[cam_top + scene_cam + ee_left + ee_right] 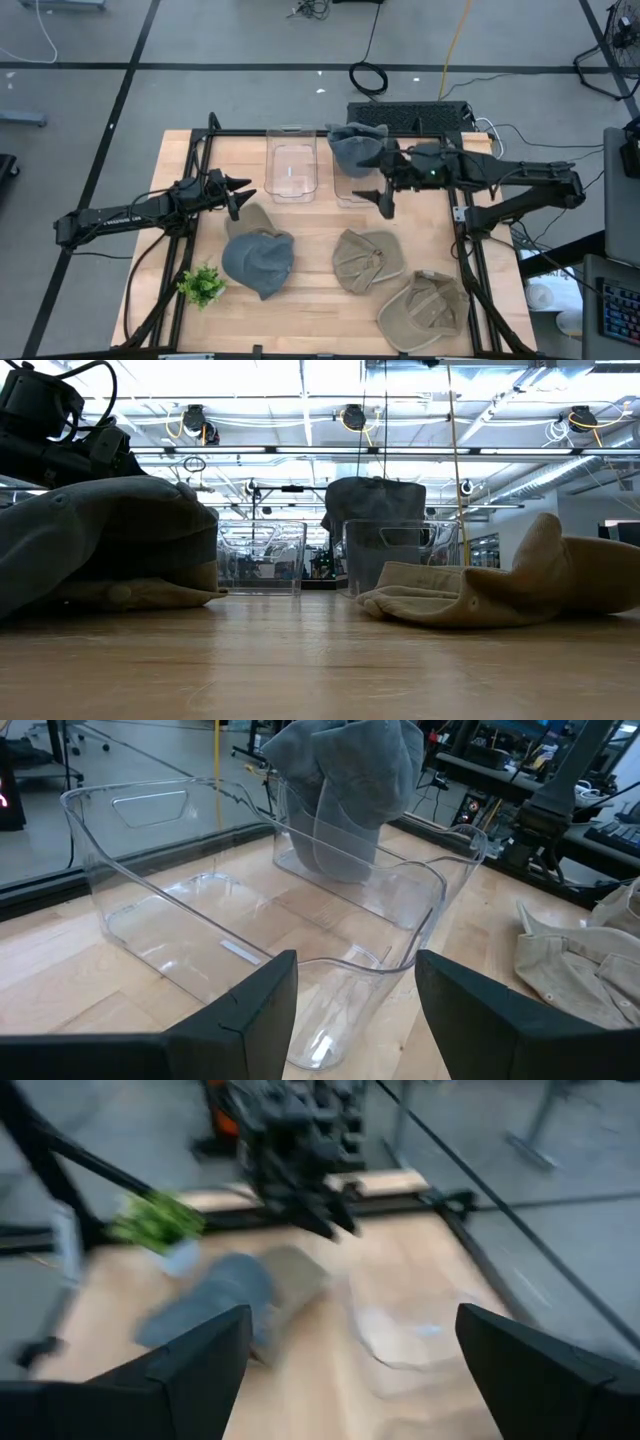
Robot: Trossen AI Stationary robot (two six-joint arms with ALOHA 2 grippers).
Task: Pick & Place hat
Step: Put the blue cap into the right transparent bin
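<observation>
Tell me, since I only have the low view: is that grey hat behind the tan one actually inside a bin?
Observer: Yes. From above, the binned grey hat sits in the clear bin nearer the right arm, poking above its rim.
Operator: And the other bin?
Observer: The clear bin nearer the left arm holds nothing.
Operator: Is either claw carrying anything?
Observer: No. The right claw is open and empty beside the filled bin, and the left claw is open and empty near a second grey hat on the table.
</observation>
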